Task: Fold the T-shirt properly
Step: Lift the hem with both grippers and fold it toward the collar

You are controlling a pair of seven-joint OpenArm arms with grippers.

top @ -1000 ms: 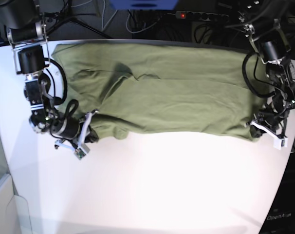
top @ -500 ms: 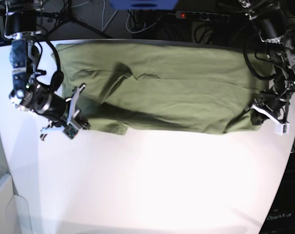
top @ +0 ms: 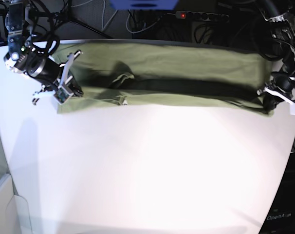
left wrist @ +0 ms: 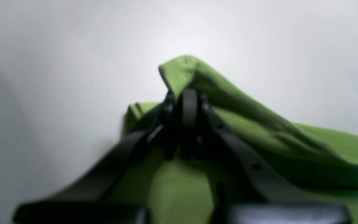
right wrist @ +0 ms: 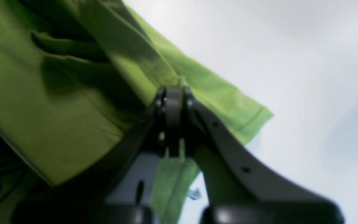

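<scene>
The olive-green T-shirt (top: 186,68) lies stretched across the far part of the white table (top: 152,165), its near edge lifted and carried back over itself as a long band. My right gripper (top: 75,91), at the base view's left, is shut on the shirt's near left edge; the right wrist view shows its jaws (right wrist: 172,93) pinching a fold of cloth (right wrist: 73,93). My left gripper (top: 268,100), at the base view's right, is shut on the near right corner; the left wrist view shows its jaws (left wrist: 186,99) clamped on a raised green fold (left wrist: 259,124).
Cables and a power strip (top: 201,15) lie behind the table's far edge. A pale bin edge (top: 4,204) stands at the lower left. The table's rounded right edge (top: 288,161) is close to my left arm.
Both grippers have moved toward the far side of the table, carrying the shirt's near edge with them. The shirt now covers a narrower band, folded over itself.
</scene>
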